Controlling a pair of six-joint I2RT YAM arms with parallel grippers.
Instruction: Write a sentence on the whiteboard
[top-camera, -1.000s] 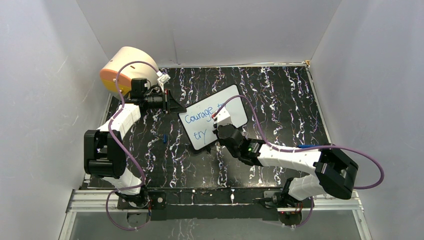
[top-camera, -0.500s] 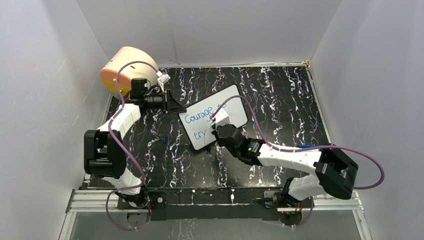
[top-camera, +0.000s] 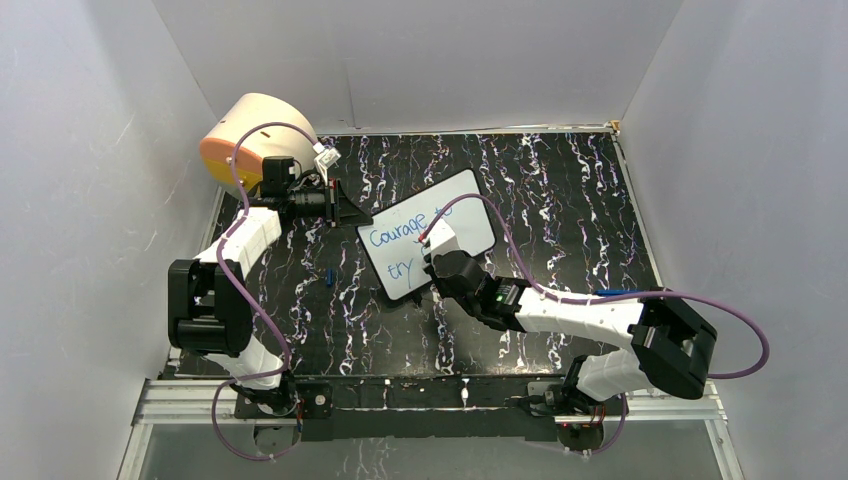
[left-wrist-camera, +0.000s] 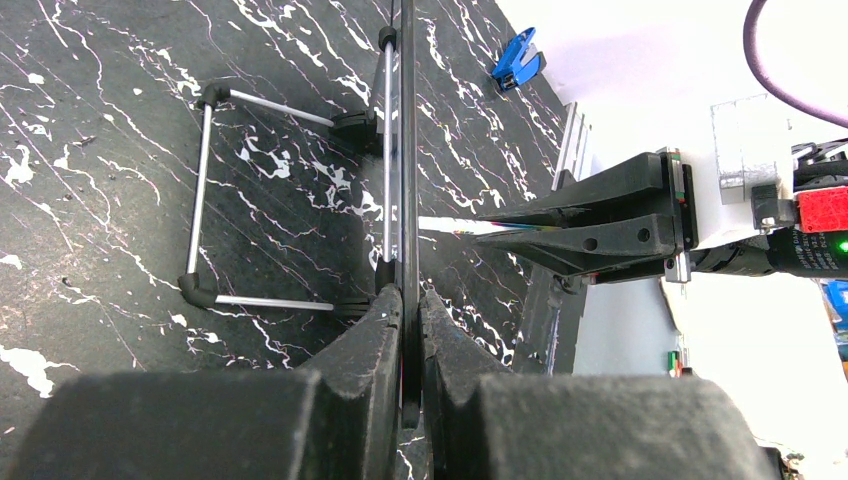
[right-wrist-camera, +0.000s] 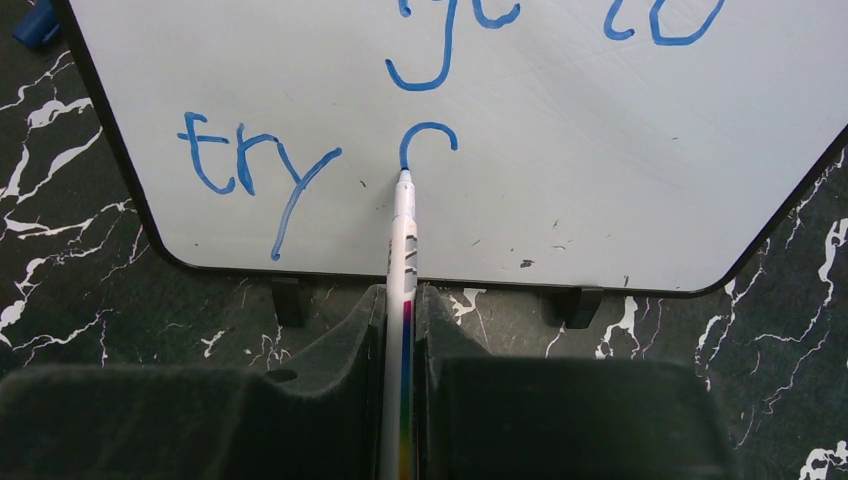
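Whiteboard, blue "Courage to try"; left jaws tight on its edge, right jaws on marker.

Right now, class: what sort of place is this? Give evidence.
Probably a lab robot test booth: white walls enclose a black marbled table; left arm and right arm stand on a metal rail.

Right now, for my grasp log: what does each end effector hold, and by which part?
Left end effector pinches the whiteboard by its edge; right end effector grips the marker by its barrel.
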